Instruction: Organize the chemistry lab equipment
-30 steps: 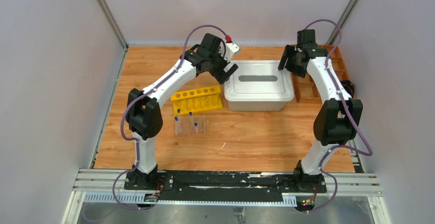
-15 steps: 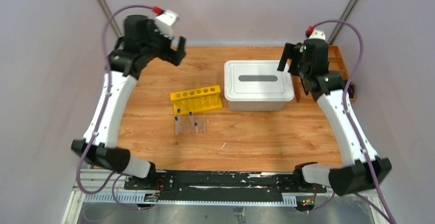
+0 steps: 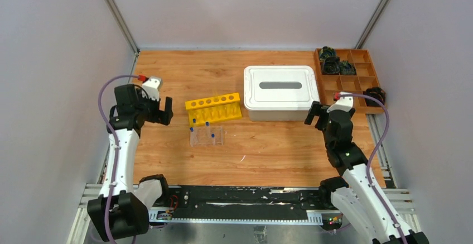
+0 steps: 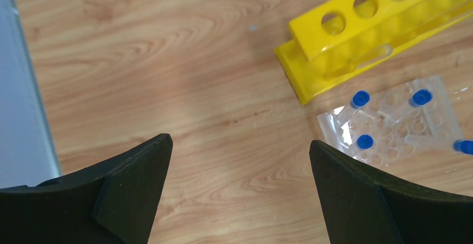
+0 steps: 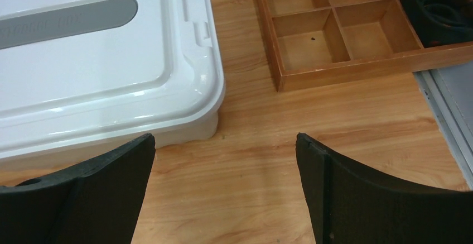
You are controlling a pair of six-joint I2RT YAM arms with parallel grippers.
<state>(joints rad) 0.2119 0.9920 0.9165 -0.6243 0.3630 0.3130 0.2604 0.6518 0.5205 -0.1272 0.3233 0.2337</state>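
Yellow rack [image 4: 362,43] cropped, blue-capped tubes [image 4: 361,97] in clear rack [image 4: 390,127], left claw [image 4: 240,143] spread, right claw [image 5: 224,140] spread

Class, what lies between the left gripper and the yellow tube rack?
Only bare wooden table separates left gripper from yellow tube rack, per left wrist view.

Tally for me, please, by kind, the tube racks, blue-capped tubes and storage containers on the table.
Yellow plastic tube rack: 1
Clear plastic tube rack: 1
Small clear blue-capped tubes: 4
White lidded plastic box: 1
Brown wooden compartment tray: 1
Total: 8
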